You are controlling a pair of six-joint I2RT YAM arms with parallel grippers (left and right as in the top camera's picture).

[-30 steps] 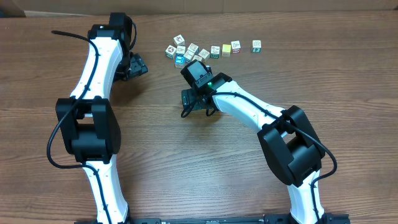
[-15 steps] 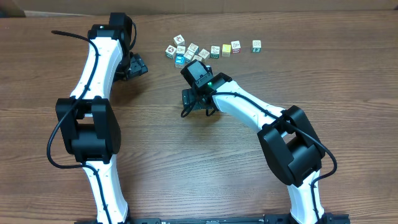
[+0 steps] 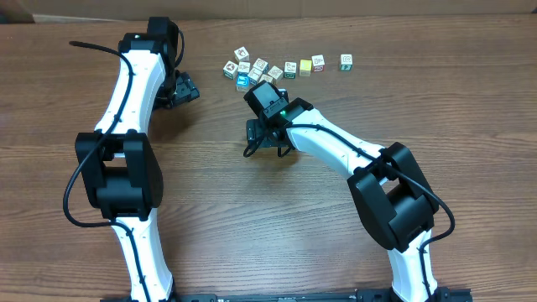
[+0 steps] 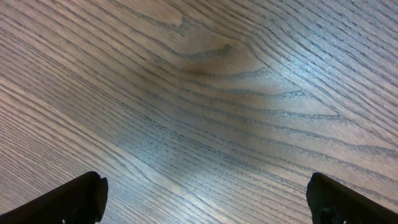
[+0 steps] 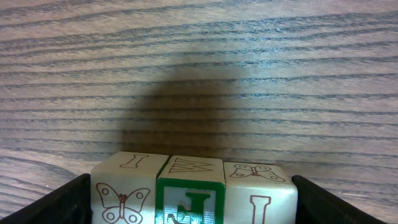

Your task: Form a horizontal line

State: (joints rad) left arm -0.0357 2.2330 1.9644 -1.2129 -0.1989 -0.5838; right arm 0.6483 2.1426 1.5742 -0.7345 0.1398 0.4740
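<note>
In the right wrist view a short straight row of cubes forms the horizontal line (image 5: 189, 193). A white butterfly cube (image 5: 121, 193), a green J cube (image 5: 189, 202) and a white I cube (image 5: 258, 193) sit side by side. My right gripper (image 5: 199, 202) spans the row, and its dark fingers (image 5: 56, 205) lie flush against both end cubes. Overhead, the right gripper (image 3: 262, 138) sits mid-table and hides the row. My left gripper (image 3: 180, 88) stands open over bare wood, with nothing between its fingers (image 4: 68, 199).
An irregular cluster of similar small cubes (image 3: 256, 70) lies at the far middle of the table. A few more cubes (image 3: 318, 62) trail off to its right, the last one (image 3: 346, 60) standing apart. The right arm's white links run toward the front right.
</note>
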